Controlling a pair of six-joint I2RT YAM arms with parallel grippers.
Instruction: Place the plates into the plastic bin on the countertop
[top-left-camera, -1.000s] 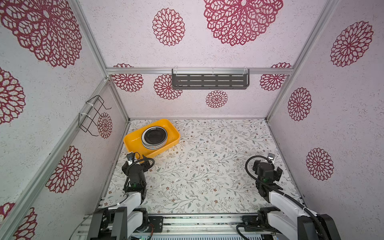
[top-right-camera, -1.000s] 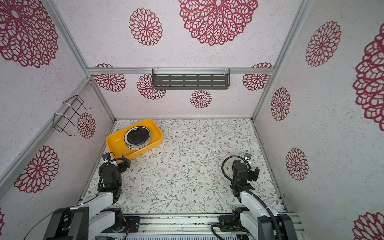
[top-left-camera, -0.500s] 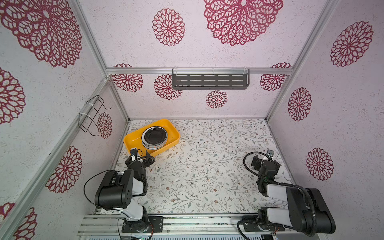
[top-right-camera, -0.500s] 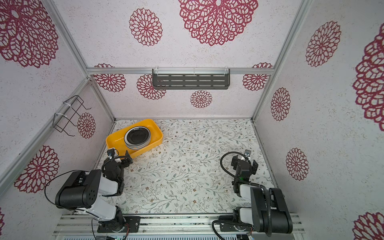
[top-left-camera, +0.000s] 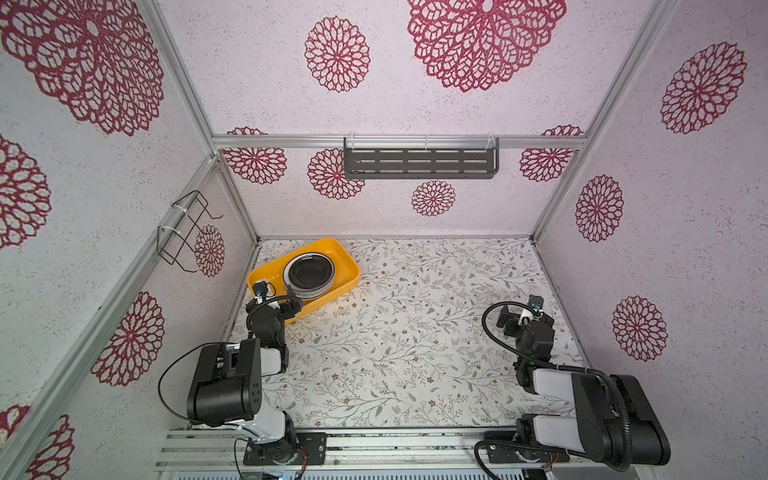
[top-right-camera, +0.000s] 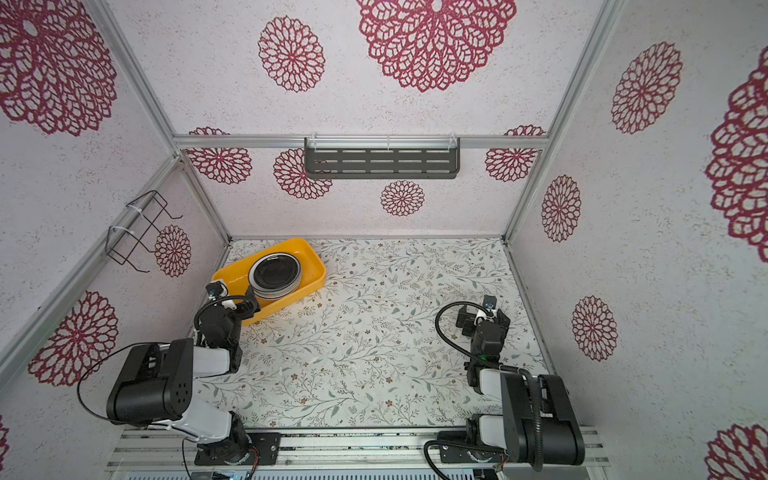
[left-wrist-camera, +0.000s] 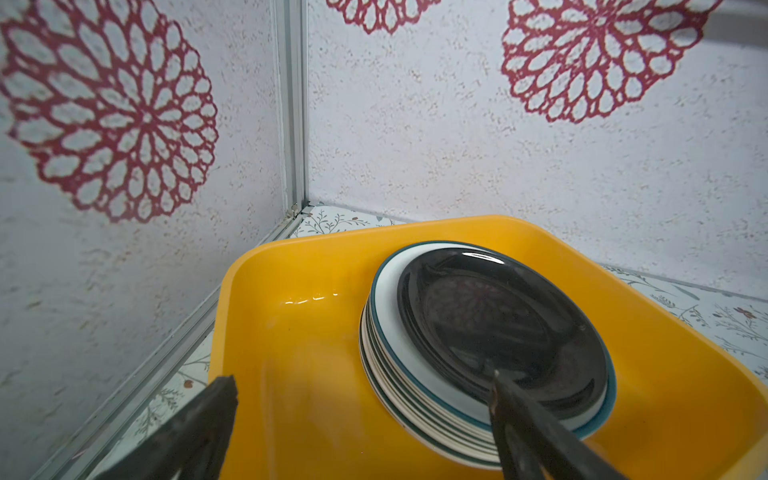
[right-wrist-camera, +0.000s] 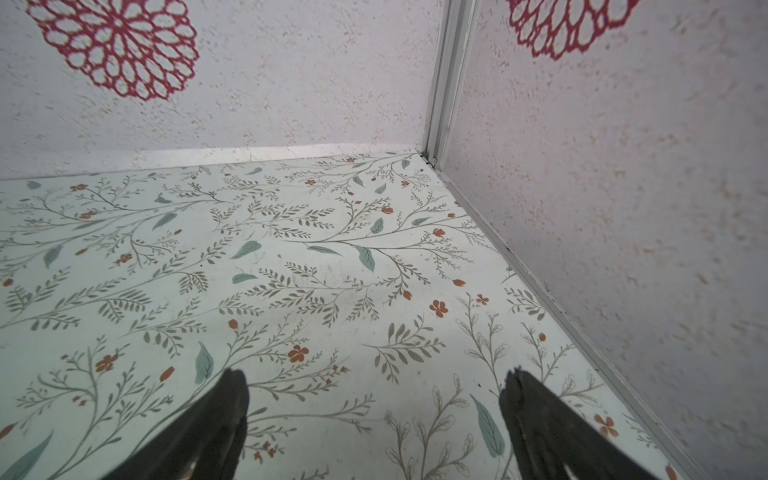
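Left gripper (left-wrist-camera: 361, 384): jaws spread wide and empty, poised at the near end of the yellow plastic bin (left-wrist-camera: 291, 270).
Right gripper (right-wrist-camera: 374, 374): jaws wide and empty, with only bare countertop (right-wrist-camera: 291, 249) ahead of it.
Stack of plates (left-wrist-camera: 386, 365): inside the bin, just ahead of my left gripper, with the glossy black plate (left-wrist-camera: 498, 324) on top.
Handling: I judge them rigid, glazed, slick and chippable, and heavy as a pile.
Hold: I'd pinch one rim at a time.
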